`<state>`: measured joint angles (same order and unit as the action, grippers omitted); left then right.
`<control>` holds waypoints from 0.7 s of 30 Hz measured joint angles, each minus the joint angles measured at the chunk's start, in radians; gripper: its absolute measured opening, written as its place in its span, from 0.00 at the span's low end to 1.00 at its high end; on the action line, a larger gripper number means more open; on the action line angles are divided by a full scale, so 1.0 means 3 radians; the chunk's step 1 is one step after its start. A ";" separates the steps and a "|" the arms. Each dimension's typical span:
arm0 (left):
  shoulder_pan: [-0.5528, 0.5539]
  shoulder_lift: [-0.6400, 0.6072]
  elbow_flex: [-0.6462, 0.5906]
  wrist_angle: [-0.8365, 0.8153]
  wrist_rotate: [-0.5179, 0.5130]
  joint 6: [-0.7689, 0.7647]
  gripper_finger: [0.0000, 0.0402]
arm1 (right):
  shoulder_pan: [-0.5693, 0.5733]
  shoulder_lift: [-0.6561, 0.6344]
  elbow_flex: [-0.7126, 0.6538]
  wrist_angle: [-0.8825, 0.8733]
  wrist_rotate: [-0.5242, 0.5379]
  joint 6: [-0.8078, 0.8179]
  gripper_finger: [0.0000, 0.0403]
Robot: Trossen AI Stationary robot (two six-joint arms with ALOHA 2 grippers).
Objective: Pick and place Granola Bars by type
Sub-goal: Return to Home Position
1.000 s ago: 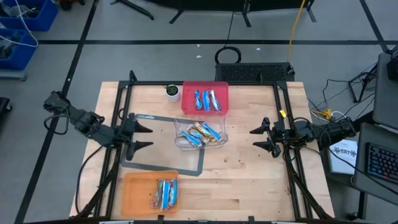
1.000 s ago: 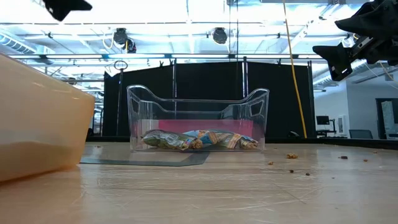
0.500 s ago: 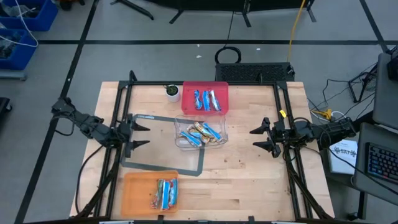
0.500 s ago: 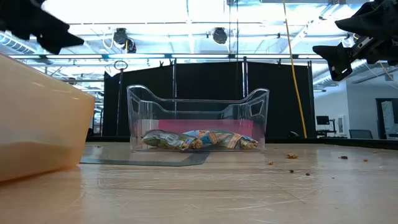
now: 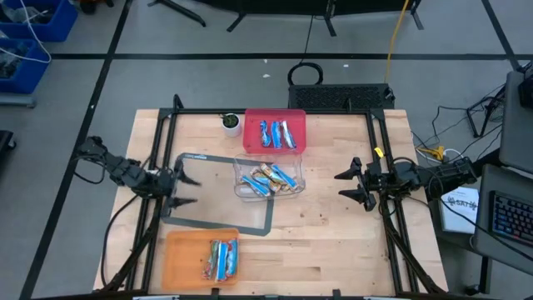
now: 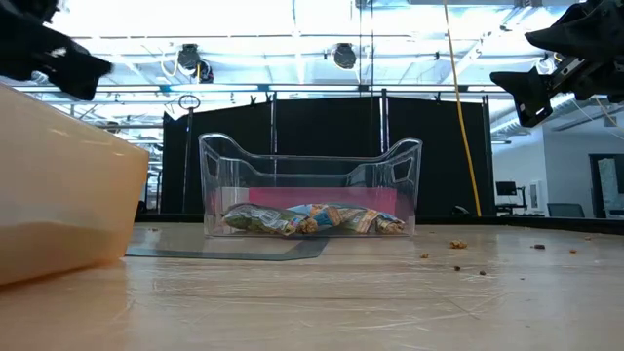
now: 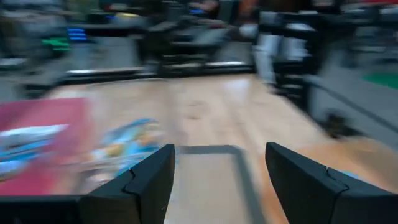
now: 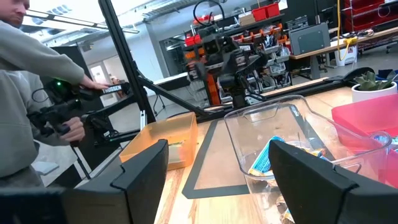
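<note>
Since the earlier frame the left arm is lowering and shifting slightly toward the front of the worktop [image 5: 333,250]. In the high view the left tool [image 5: 187,190] is shifting only a little; the right arm is not shifting.

Left tool: I am reading it as open and carrying nothing. The left wrist view shows both fingers [image 7: 143,183] spread with the grey-edged mat between them. It is hanging over the left rail, level with the clear bin.

Right tool [image 5: 340,186]: also open and empty, waiting over the right rail and pointing at the clear bin from the far side.

The bars are sitting in three lots:
- blue-and-white bars [image 5: 277,133] in the red bin [image 5: 275,113] at the back, long axes running front to back;
- mixed tan and blue bars [image 5: 271,179] in the clear bin at centre, lying at angles across one another;
- bars [image 5: 221,260] in the orange bin [image 5: 179,258] at the front left, long axes again front to back.

I am finding no bar on the bare wood outside the bins, but with mixed bars still in the clear bin I am judging the sorting unfinished.

What the coming move turns on: the clear bin is lying between the two tools and straight ahead of the left one, while the orange bin is sitting forward of it, on the left arm's side. I am judging that a straight retreat along the tool's own line would be keeping it off both bin walls.
</note>
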<state>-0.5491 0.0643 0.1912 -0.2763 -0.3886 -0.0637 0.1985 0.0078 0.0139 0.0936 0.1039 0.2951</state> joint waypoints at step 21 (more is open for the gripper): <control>0.0000 -0.0199 -0.0592 0.0957 0.1413 0.0246 0.64 | 0.0000 0.0000 0.0001 0.0000 -0.0001 -0.0001 0.66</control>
<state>-0.5491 0.0045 0.0134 0.0108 0.0354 0.0102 0.1985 0.0078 0.0143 0.0936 0.1037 0.2947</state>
